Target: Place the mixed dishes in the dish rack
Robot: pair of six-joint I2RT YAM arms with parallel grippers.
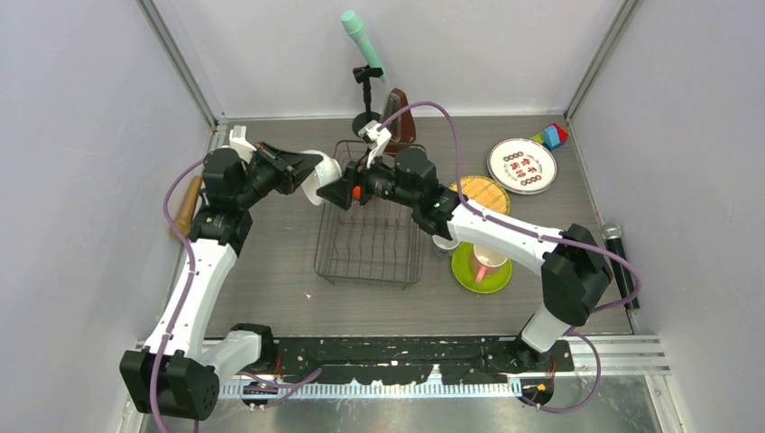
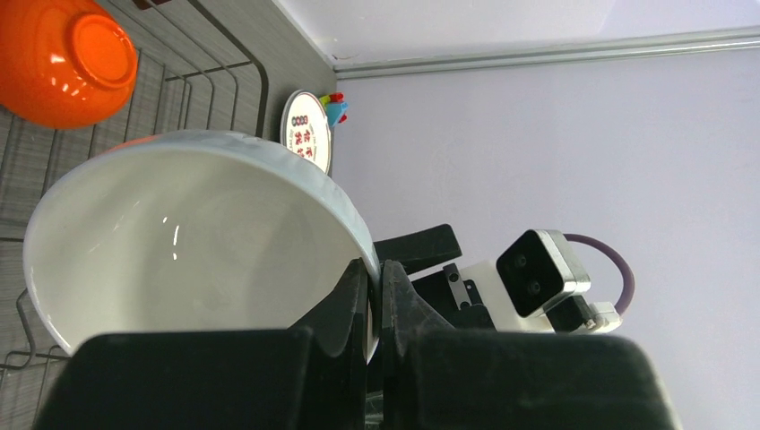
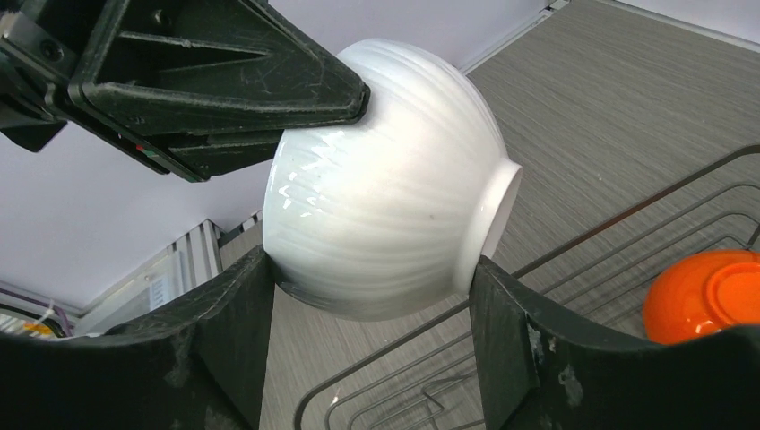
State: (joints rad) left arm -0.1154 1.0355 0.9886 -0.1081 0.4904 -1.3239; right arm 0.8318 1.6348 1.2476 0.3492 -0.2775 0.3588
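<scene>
On the grey wood-grain bench (image 1: 271, 262), a brown pyramid-shaped metronome (image 1: 406, 131) stands at the far edge near the middle. It is just beside a small black stand (image 1: 365, 97) that holds a mint-green microphone-shaped rod (image 1: 363, 38), which tilts up in front of the pale back wall (image 1: 469, 45). A few small coloured toy blocks (image 1: 552, 135) sit in the far right corner, a black microphone with a silver head (image 1: 620, 257) lies along the right edge, and a tan wooden stick (image 1: 187, 206) lies along the left edge, partly hidden.
</scene>
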